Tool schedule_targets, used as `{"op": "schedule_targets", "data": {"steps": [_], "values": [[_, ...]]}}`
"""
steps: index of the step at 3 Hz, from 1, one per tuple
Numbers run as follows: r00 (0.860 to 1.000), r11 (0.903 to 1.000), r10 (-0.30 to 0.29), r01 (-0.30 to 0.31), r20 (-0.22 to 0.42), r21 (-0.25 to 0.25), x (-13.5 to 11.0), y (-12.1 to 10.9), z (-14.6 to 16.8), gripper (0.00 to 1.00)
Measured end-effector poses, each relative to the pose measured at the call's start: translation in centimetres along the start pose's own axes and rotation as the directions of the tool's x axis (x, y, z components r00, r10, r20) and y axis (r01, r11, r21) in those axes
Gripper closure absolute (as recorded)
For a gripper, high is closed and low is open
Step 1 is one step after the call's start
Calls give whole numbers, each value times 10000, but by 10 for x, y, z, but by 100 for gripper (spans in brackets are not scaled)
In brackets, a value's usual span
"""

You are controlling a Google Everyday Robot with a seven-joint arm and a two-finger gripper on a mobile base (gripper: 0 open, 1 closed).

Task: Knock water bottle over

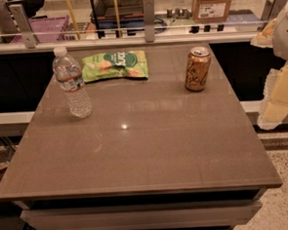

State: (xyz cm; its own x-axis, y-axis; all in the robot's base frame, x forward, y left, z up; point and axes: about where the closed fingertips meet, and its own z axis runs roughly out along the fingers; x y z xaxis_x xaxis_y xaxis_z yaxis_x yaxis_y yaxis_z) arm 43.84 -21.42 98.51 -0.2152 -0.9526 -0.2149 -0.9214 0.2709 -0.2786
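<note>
Approach step: water bottle (pixel 72 84) stands upright. Gripper (pixel 277 74) hangs well right of it, fully open. Next: reach across, push sideways.

The water bottle (pixel 72 82), slim, clear and ribbed with a white cap, stands upright, well apart to the left of the gripper (pixel 278 87) at the view's right edge.

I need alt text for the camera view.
A water bottle stands upright on the left of a table, a green bag and a can farther back; the gripper hangs beyond the table's right edge.
</note>
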Motion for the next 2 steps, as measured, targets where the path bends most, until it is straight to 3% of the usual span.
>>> {"op": "schedule_targets", "data": {"steps": [2], "values": [[9988,9988,34,-57,484,481,-21,-7,-10,0]]}}
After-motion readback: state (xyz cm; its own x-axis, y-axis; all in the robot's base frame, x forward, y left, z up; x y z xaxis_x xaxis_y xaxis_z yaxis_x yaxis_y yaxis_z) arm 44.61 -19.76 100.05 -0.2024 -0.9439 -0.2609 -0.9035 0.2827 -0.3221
